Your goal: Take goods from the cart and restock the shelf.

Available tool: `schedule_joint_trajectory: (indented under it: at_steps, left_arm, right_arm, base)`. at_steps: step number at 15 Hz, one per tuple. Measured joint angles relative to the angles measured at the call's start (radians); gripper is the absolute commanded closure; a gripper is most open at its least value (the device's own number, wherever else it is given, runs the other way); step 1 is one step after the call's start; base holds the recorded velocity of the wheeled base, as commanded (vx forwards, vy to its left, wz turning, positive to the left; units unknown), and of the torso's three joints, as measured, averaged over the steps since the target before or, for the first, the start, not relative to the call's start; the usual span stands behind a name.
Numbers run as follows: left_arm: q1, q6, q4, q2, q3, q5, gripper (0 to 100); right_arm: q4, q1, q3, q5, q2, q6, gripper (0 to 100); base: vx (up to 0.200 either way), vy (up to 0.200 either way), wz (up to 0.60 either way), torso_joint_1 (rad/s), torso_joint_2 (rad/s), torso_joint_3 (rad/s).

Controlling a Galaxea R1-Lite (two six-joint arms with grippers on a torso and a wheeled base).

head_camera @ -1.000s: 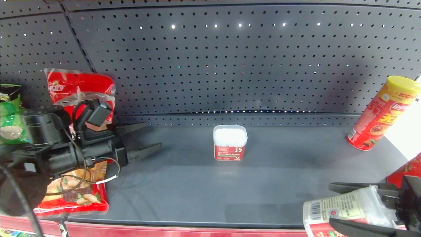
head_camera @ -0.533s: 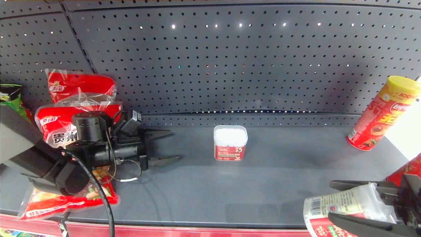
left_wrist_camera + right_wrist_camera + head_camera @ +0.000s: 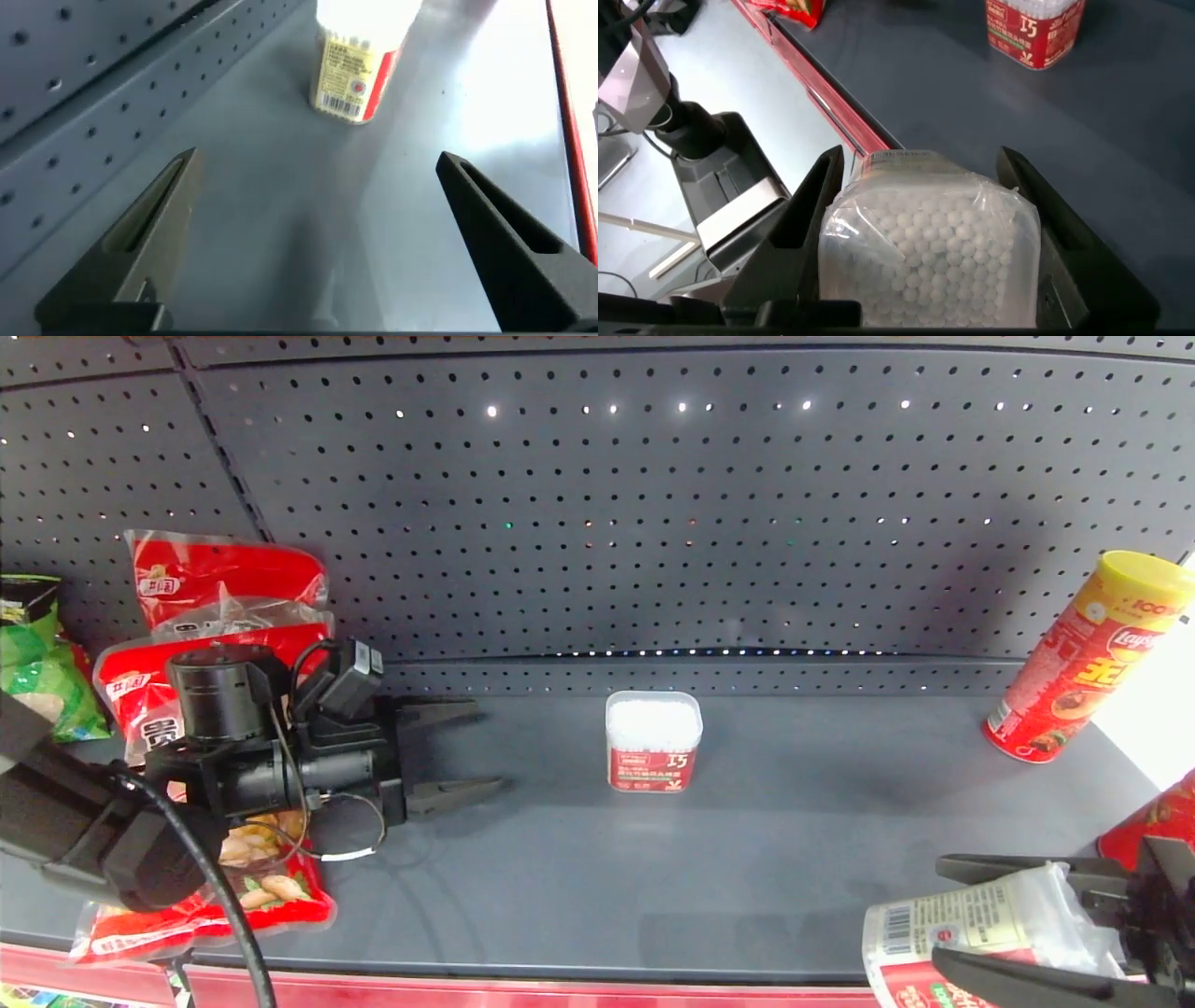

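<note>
**Robot at a store shelf, 1 gripper loaded and 1 empty**

A dark grey shelf (image 3: 597,859) with a perforated pegboard back (image 3: 653,523) spans the head view, and a red strip (image 3: 523,989) runs along its front edge.

At the left end, the left gripper (image 3: 487,749) hangs just above the shelf surface and points toward the middle. Its 2 fingers are spread wide with nothing between them. The left wrist view shows the same gap in the left gripper (image 3: 318,163), with bare shelf under it.

Behind and under that arm are 2 red snack bags (image 3: 229,583). 1 leans against the pegboard and 1 lies nearer the front edge.

At the far right, a red chip can (image 3: 1088,658) with a yellow lid stands tilted, its top leaning to the right.

At the front right corner, the right gripper (image 3: 936,915) clamps a swab pack (image 3: 971,919) between its fingers. The pack sits over the shelf's front edge, its barcode end pointing left. In the right wrist view, the right gripper (image 3: 920,154) squeezes the clear swab pack (image 3: 929,233) from both sides.

A small swab tub (image 3: 653,742) stands upright mid-shelf, well apart from both grippers.

A green bag (image 3: 37,663) sits at the far left edge.
</note>
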Motion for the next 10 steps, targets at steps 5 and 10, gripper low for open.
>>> schedule_joint_trajectory:
  at_steps: [5, 10]
  left_arm:
    - [0.024, 0.026, -0.007, -0.005, 0.115, -0.06, 0]
    - [-0.01, 0.03, -0.014, 0.083, 0.028, -0.052, 0]
  right_arm:
    - [-0.001, 0.004, 0.009, 0.0, 0.004, -0.01, 100]
    - [-0.001, 0.004, 0.017, 0.0, 0.006, -0.022, 100]
  base:
    - [0.0, 0.0, 0.0, 0.0, 0.0, 0.0]
    - [0.0, 0.0, 0.0, 0.0, 0.0, 0.0]
